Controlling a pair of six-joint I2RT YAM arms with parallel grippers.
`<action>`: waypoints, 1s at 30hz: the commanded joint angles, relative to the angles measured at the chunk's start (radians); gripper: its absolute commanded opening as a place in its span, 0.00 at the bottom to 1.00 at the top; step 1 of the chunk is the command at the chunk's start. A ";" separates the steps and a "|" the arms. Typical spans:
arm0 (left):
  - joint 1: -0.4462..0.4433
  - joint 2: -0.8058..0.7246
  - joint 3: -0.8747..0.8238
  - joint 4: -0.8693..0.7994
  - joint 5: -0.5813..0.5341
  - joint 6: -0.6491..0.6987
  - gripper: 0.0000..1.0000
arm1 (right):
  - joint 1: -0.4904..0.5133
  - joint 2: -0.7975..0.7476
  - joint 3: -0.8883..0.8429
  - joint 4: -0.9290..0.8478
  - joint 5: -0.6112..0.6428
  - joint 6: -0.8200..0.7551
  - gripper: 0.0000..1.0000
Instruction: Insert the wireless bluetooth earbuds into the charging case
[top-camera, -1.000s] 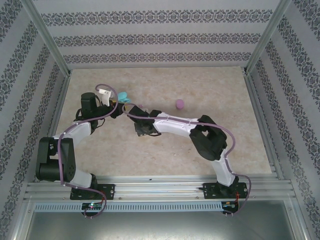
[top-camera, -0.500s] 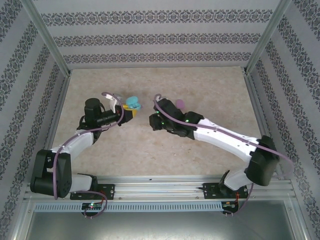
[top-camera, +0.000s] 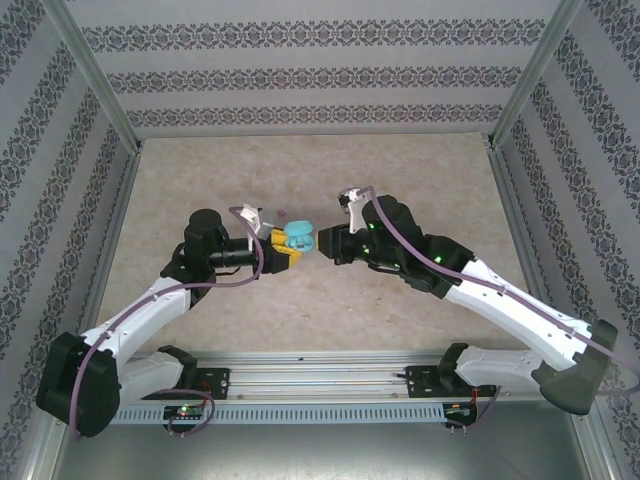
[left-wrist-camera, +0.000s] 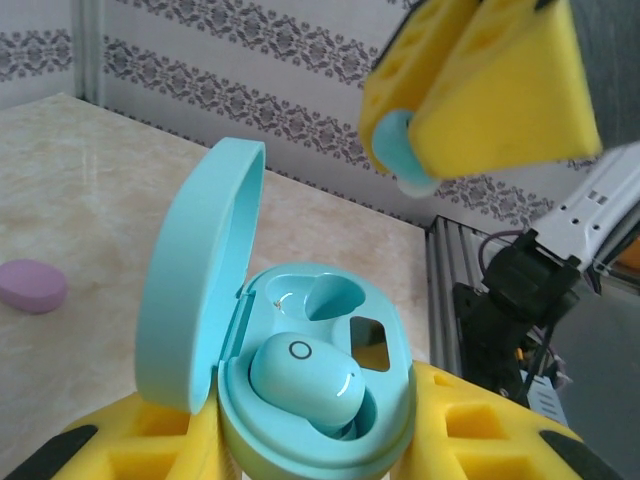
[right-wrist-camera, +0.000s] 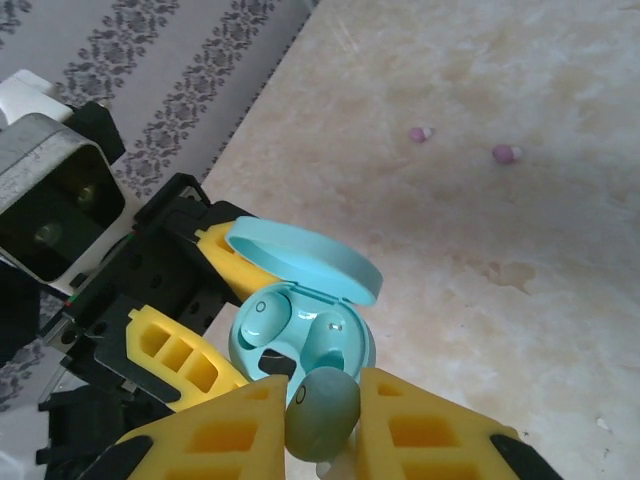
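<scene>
Open blue case (left-wrist-camera: 300, 420) is clamped in left gripper (top-camera: 285, 252), with one blue bud (left-wrist-camera: 305, 380) seated inside. Second blue bud (right-wrist-camera: 322, 398) is pinched in right gripper (top-camera: 325, 243), just beside the empty socket (left-wrist-camera: 330, 297). Two pink buds (right-wrist-camera: 418, 133) (right-wrist-camera: 505, 153) are seen lying on the table (right-wrist-camera: 560, 250).

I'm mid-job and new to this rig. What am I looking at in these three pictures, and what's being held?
Two robot arms work over a table. The overhead picture looks down from behind them; the other two come from a camera on each wrist. The left fingers hold the open blue case, with a seated blue earbud and one empty socket. The right fingers pinch the other blue earbud close to the case, not yet in it. On the table lie a pink case and two small pink earbuds.
</scene>
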 joint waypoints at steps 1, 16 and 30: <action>-0.022 -0.029 -0.010 -0.041 0.022 0.038 0.09 | 0.002 -0.009 -0.013 -0.036 -0.054 -0.037 0.19; -0.056 -0.014 -0.016 -0.010 0.031 0.029 0.09 | 0.008 0.055 0.019 -0.031 -0.105 -0.049 0.19; -0.066 0.016 -0.013 0.025 0.041 0.016 0.09 | 0.014 0.095 0.019 -0.018 -0.099 -0.065 0.19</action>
